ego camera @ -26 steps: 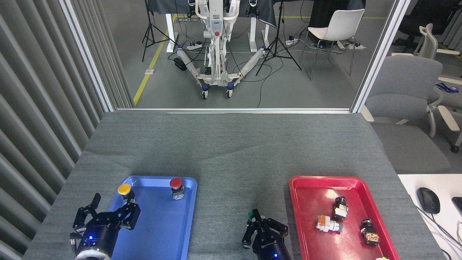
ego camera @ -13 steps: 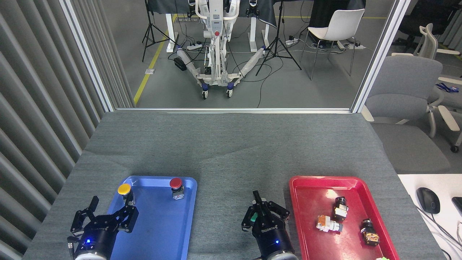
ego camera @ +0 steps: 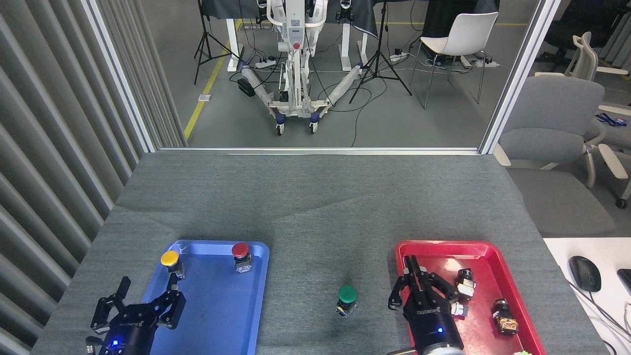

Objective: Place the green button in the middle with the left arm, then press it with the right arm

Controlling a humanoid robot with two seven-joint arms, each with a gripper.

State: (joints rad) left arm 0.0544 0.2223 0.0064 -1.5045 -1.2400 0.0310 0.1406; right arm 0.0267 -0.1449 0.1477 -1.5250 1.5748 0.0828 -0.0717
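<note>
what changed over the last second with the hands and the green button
The right hand, which was over the green button a second ago, has swung right and now hangs over the red tray, leaving the button bare on the grey cloth. The left hand slid back a little. Yellow button, red button and blue tray stayed put.

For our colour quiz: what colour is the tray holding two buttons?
Blue tray, clearest in the head view.
</note>
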